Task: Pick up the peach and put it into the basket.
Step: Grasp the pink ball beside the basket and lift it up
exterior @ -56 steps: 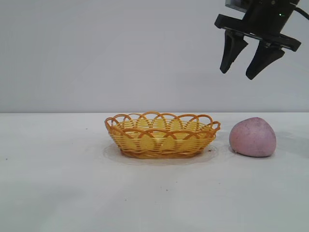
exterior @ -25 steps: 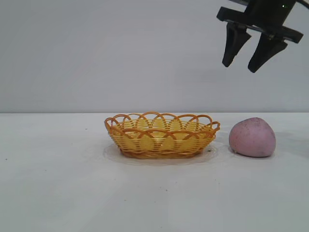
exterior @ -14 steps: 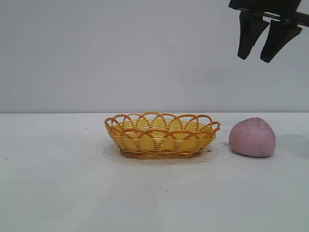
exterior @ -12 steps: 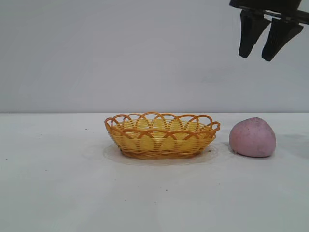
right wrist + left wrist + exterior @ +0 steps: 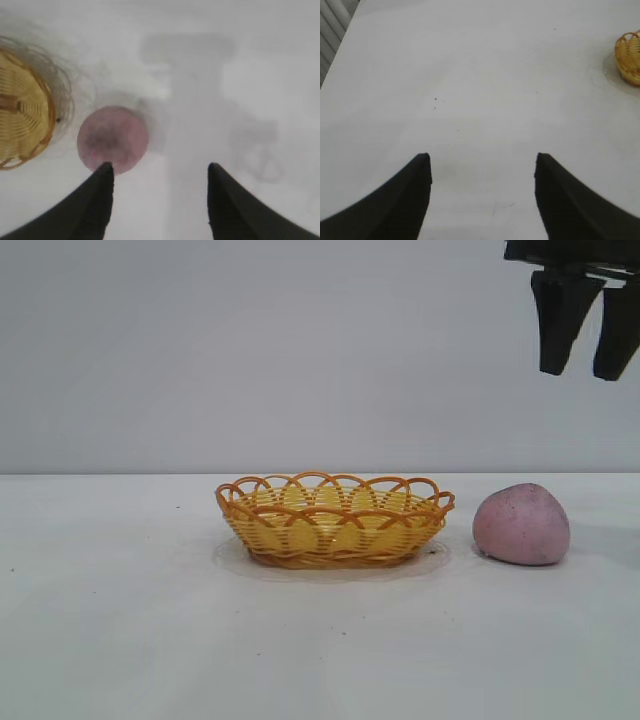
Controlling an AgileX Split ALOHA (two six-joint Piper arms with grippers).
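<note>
The pink-mauve peach point(image 5: 521, 524) sits on the white table just right of the yellow-orange woven basket point(image 5: 335, 519). My right gripper point(image 5: 584, 372) hangs open and empty high above the table, above and a little right of the peach. In the right wrist view the peach point(image 5: 112, 138) lies below, beside the basket's rim point(image 5: 25, 120), and the open gripper point(image 5: 160, 167) has one fingertip point(image 5: 106, 170) over the peach's edge. My left gripper point(image 5: 482, 157) is open and empty over bare table; only the basket's edge point(image 5: 629, 57) shows in its view.
The white table point(image 5: 150, 620) stretches wide to the left and front of the basket. A plain grey wall point(image 5: 250, 350) stands behind. The arm's shadow point(image 5: 200, 90) falls on the table beside the peach.
My right gripper has moved up and to the right, from above the peach's left side to above the peach's right side. Basket and peach have not moved.
</note>
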